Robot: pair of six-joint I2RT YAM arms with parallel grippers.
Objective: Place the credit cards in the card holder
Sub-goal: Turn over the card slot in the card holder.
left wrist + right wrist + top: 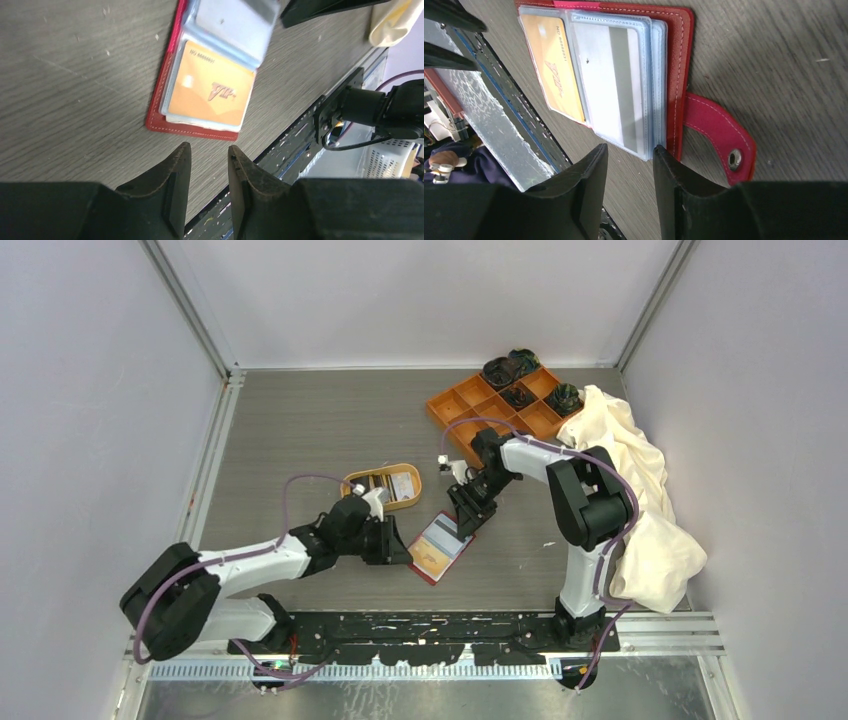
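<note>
Grey tabletop, broad stretch upper left.
Open card holder at centre; left gripper by left edge, right gripper by top edge, jaws parted, empty.

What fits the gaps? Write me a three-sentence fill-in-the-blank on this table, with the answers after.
1. The card holder lies ____, its clear sleeves showing.
2. Its leather cover and snap tab are ____.
3. The cream cloth lies on the table's ____ side, beside the orange tray.

Missing words: open; red; right.
</note>
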